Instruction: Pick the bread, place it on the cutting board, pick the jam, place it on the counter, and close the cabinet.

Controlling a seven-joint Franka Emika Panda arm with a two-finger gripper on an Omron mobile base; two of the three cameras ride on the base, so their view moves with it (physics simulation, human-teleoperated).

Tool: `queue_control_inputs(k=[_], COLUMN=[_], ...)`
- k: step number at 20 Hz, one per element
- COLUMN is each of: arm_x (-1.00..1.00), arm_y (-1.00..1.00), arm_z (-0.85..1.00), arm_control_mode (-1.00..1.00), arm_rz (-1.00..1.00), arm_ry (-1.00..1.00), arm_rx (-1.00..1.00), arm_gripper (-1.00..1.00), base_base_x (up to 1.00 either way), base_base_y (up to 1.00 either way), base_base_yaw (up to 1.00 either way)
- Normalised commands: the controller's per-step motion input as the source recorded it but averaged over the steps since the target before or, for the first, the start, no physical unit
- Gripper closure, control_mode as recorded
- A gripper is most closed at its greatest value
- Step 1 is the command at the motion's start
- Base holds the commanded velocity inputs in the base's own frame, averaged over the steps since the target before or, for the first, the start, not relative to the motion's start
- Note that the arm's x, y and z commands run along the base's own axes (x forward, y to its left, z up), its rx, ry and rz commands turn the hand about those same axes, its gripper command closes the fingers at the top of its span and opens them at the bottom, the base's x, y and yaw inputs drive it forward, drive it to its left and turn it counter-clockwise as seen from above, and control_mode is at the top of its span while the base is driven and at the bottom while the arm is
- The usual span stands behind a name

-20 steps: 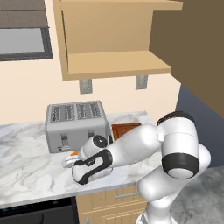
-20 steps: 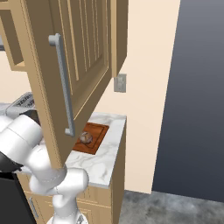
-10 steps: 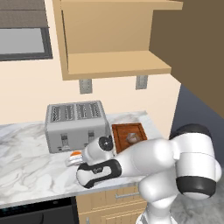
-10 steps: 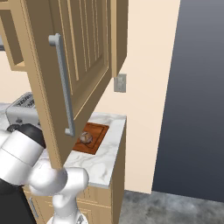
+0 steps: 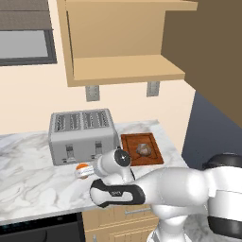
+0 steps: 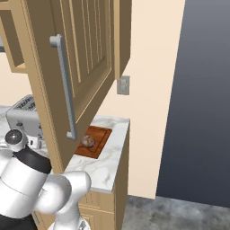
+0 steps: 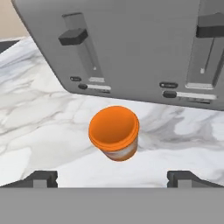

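My tool has backed off, wide open, leaving the small squat orange jam jar standing on the marble table just ahead; cabinet door next

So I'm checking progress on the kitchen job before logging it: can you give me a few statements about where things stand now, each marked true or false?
1. The bread lies on the cutting board. True.
2. The jam is on the cabinet shelf. False: it stands upright on the counter, in front of the toaster.
3. The gripper is shut on the jam. False: its jaws stand wide open, apart from the jar.
4. The cabinet door is open. True.
5. The toaster sits on the cutting board. False: it stands on the counter beside the board.
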Motion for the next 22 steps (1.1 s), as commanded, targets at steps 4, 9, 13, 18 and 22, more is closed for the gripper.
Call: queue_control_inputs(k=[4,9,13,18,22], arm_x=[-0.14,-0.08,-0.02,-0.03,-0.16], arm_y=[-0.08,-0.04,-0.03,-0.06,-0.18], arm_z=[0.38,0.42,0.42,0.37,0.2], arm_control_mode=[-1.0,-1.0,-1.0,-1.0,-1.0], arm_rz=[-0.02,-0.03,-0.04,-0.04,-0.05], arm_ry=[-0.01,0.0,0.0,0.0,-0.01], arm_rx=[0.0,0.0,0.0,0.0,0.0], arm_gripper=[-1.0,-1.0,-1.0,-1.0,-1.0], base_base_x=[0.0,0.0,0.0,0.0,0.0], base_base_y=[0.0,0.0,0.0,0.0,0.0], base_base_yaw=[0.0,0.0,0.0,0.0,0.0])
